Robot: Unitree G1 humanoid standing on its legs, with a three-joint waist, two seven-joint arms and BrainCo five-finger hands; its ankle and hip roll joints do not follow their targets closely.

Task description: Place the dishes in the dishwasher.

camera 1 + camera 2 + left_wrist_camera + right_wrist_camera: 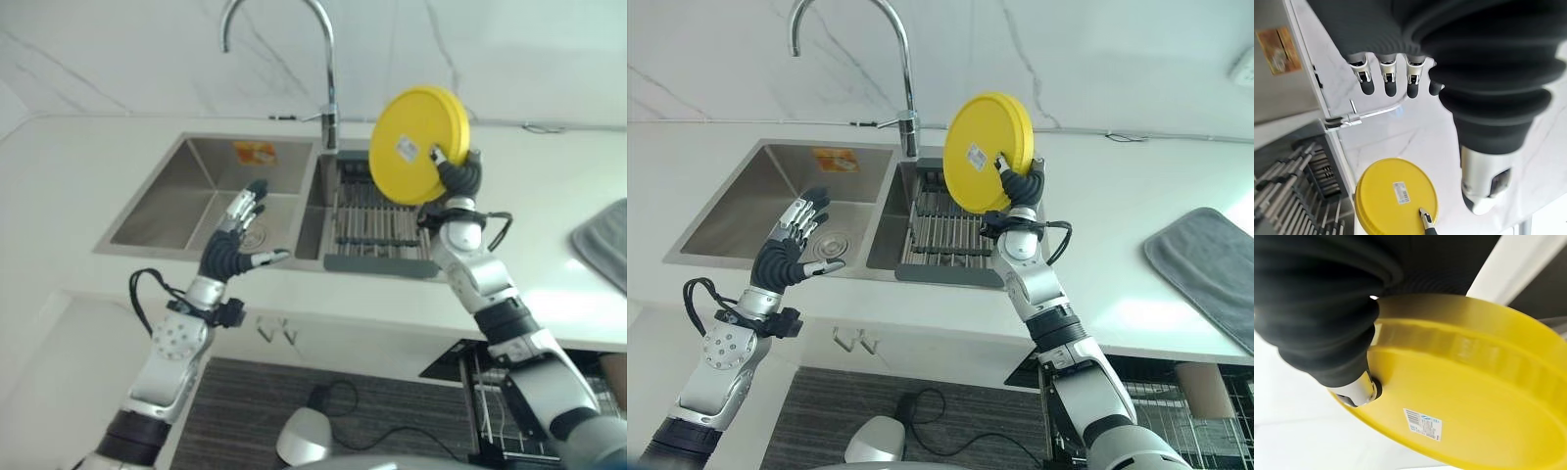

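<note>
Plate (416, 145), yellow and round, is being held up in the air by the right hand (457, 168), above the dish rack (380, 227) that is sitting in the right part of the sink (196, 201). The thumb is pressing on the underside of the plate and the other fingers are curling behind its rim, so the hand is gripping it firmly. The plate is standing nearly on its edge, with the underside turned toward the camera.

The left hand (238, 238) is hovering over the front edge of the sink, its fingers spread wide and holding nothing.

I judge that the step in hand is the carrying of the plate away from the rack, and the loading is not yet done. The dishwasher basket (1156, 401) is showing low on the robot's right, under the counter (549, 196). So the next move is probably asking the right arm to swing down and to the right, keeping the plate upright so that it can slide between the wires of the basket.

A white label (408, 149) with a barcode and small print is sticking on the underside of the plate; the print is too small to read. An orange sticker (255, 152) is also on the back wall of the sink, and its writing cannot be read either.
</note>
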